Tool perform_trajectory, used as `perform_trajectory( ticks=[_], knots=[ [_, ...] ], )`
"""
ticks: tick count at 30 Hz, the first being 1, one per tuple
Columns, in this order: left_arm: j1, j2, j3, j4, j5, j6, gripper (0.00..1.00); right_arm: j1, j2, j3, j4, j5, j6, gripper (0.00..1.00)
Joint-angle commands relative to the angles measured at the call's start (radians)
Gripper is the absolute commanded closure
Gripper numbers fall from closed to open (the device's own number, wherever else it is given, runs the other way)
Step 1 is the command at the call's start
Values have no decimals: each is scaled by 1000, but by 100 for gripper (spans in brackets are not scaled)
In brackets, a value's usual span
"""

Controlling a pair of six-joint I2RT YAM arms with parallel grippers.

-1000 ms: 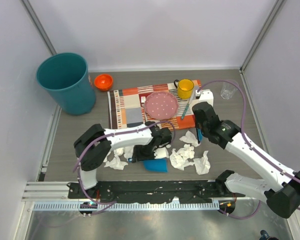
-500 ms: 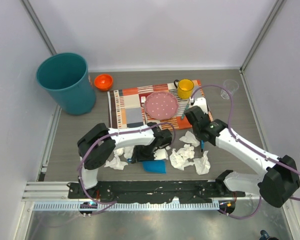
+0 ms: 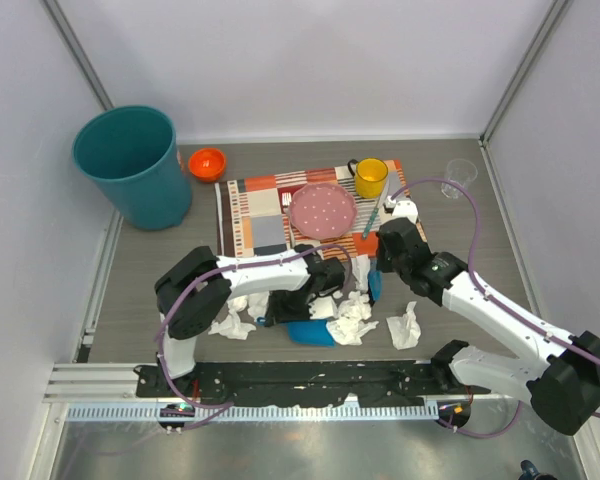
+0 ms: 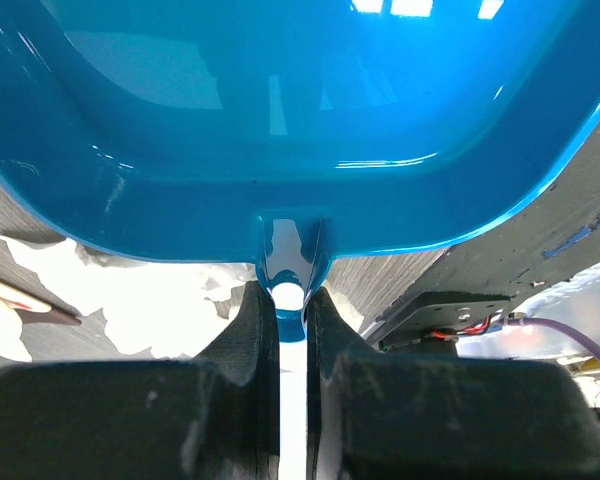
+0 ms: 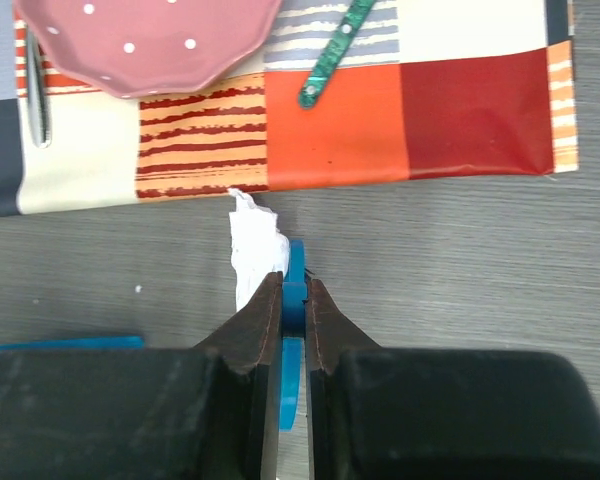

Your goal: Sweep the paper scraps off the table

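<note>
Up close, the left jaws are clamped tight on the handle of the blue dustpan (image 3: 310,332). Its scoop shows only bare plastic in the wrist view, and the paper scraps (image 3: 352,318) lie on the surface (image 3: 135,262), bunched against its right edge, with more to its left and one wad apart on the right. Just past them the right jaws pinch a slim blue tool (image 3: 375,285) against a scrap, its lower end hidden from me. Farther off are the placemat (image 3: 255,215) carrying a pink plate (image 3: 322,210), then the teal bin (image 3: 130,165), whose inside I see only as plain teal.
</note>
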Motion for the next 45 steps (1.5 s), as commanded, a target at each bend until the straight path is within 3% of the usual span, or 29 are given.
perform_trajectory(
  ticks=[1, 32, 41, 45],
  knots=[
    [9, -12, -2, 38, 49, -6, 100, 1, 2, 1, 48, -77, 67, 99],
    [92, -32, -33, 210, 77, -21, 100, 88, 122, 60, 214, -226, 151, 99],
    [134, -85, -50, 254, 133, -32, 100, 88, 111, 86, 188, -249, 137, 99],
    [157, -113, -59, 269, 89, -49, 100, 88, 65, 116, 135, -244, 130, 99]
  ],
)
